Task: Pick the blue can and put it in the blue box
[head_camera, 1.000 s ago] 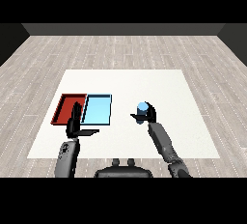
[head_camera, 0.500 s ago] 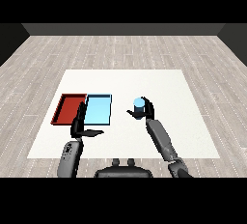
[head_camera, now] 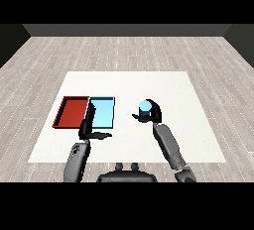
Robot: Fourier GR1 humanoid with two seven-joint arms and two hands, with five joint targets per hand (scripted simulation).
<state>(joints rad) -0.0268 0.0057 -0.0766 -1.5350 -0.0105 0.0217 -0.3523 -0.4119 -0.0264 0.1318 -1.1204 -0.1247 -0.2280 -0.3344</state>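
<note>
The blue can [head_camera: 145,108] is held upright above the white table, right of the two trays, with my right hand [head_camera: 151,114] curled round it. The light blue tray [head_camera: 102,112] lies flat on the table with the red tray [head_camera: 73,111] touching its left side. My left hand [head_camera: 89,127] hovers at the near edge of the trays, where they meet, with fingers straight and the thumb sticking out to the right. It holds nothing.
The white table [head_camera: 163,90] spreads well beyond the trays on all sides but the left, with a grey plank floor around it. Both grey forearms come in from the near edge.
My right hand has kept the blue can in much the same place. The left hand has shifted to the right.
</note>
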